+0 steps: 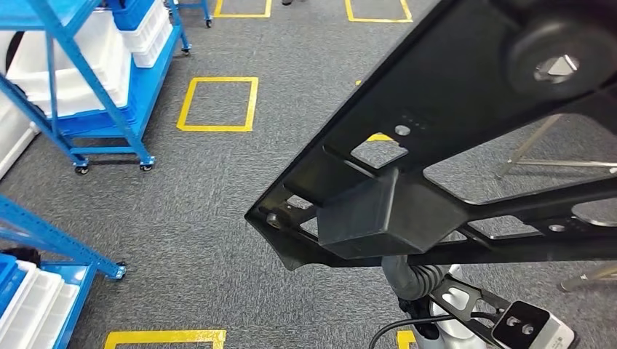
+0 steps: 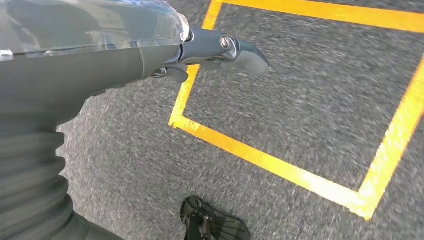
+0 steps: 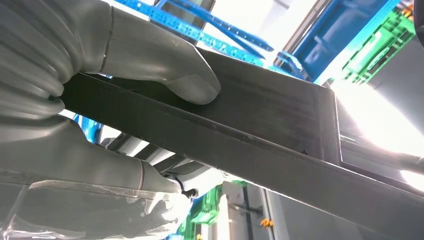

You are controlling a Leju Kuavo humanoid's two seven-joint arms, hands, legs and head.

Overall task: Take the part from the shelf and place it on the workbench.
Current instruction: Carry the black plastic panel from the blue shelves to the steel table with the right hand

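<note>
The part is a large black frame with cut-out openings and a boxy block on its underside. It hangs close in front of me, tilted, high over the grey carpet. In the right wrist view my right hand grips a flat bar of the part, thumb pressed on one face and the other fingers wrapped under it. That arm's ribbed wrist shows below the part. My left hand hangs over the floor, holding nothing, its fingers loosely extended.
A blue wheeled shelf cart with white bins stands at the far left, and another blue rack with bins is near left. Yellow taped squares mark the carpet. Metal table legs rise at the right behind the part.
</note>
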